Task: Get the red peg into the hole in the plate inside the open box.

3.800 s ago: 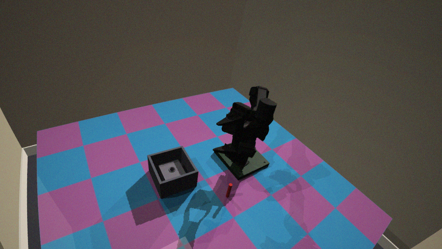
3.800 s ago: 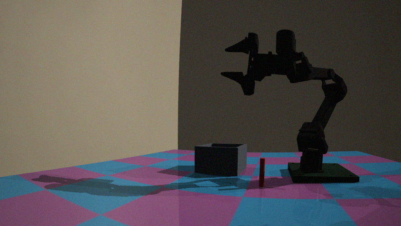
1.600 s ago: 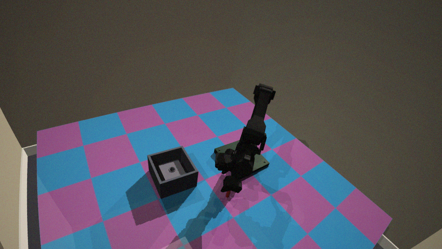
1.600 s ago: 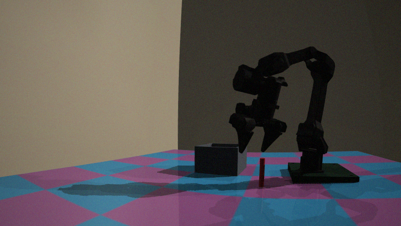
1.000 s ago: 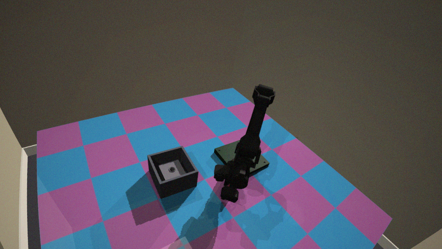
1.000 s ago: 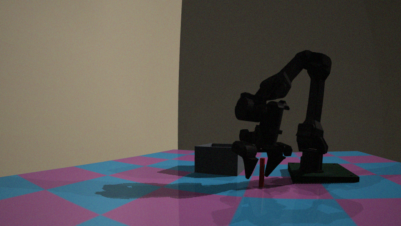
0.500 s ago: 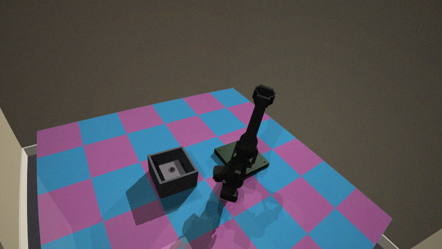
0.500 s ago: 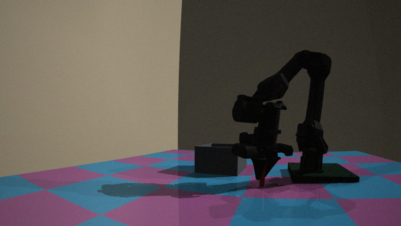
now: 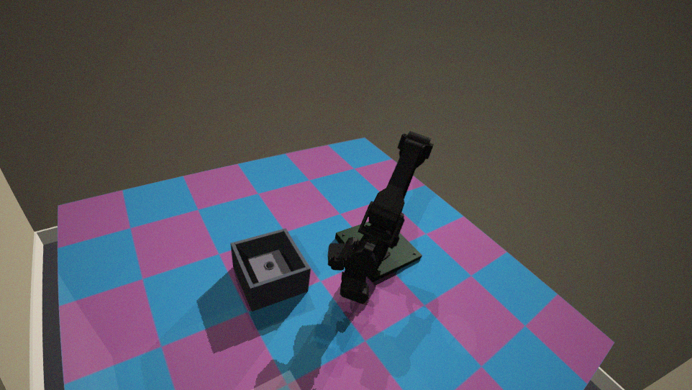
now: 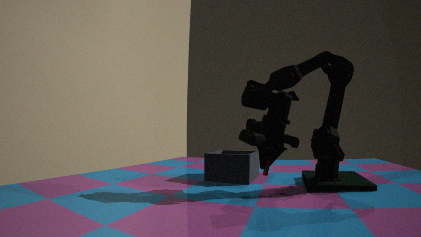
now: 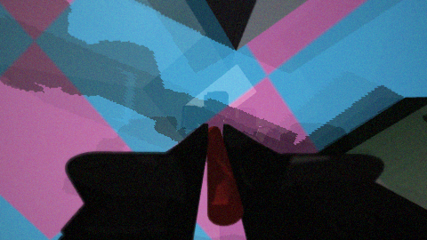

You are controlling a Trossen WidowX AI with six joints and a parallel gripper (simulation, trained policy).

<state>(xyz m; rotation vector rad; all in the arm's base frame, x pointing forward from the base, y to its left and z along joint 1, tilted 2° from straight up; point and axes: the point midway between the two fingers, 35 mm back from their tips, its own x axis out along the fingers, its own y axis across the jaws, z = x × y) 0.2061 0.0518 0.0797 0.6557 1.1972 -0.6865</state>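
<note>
Red peg [image 10: 266,168] [image 11: 222,187] pinched, slightly tilted, in my nearly closed gripper [image 10: 266,167] [image 11: 215,128], lower end jutting past the fingertips, presumably left free to enter the plate's hole [image 9: 269,265]; open box [image 9: 280,295] [image 10: 226,169] [image 11: 230,20] beside us.

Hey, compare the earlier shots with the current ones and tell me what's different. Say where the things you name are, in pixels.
The tool [image 10: 264,167] [image 11: 215,128] has come down from above, closed on the red peg [image 10: 266,169] [image 11: 222,187], and raised it. The peg stood upright on the checkered surface [image 9: 96,324] [image 10: 147,220] [image 11: 36,164]; now it is tilted in the tool, nearer the open box [image 10: 226,169] but still outside it. The box and the green base plate [image 9: 401,256] [image 10: 353,186] [image 11: 400,164] stayed put.
</note>
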